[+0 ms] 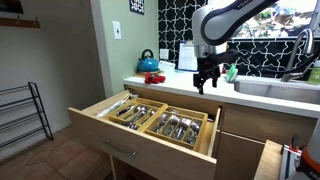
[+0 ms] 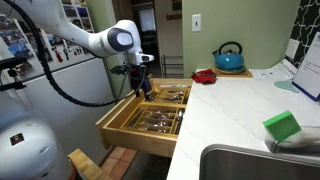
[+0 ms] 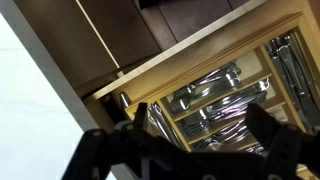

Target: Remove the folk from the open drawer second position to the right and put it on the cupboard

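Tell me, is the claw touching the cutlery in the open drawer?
Apart. In an exterior view the claw hangs open, with a clear gap above the cutlery in the drawer.

The white jointed robot arm (image 2: 90,42) is being held bent. Its black two-fingered gripper (image 2: 143,88) is being pointed downward, jaws being held apart.

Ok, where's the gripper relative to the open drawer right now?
In both exterior views the gripper hangs above the open drawer, over its cutlery compartments and close to the counter edge, with its jaws open.
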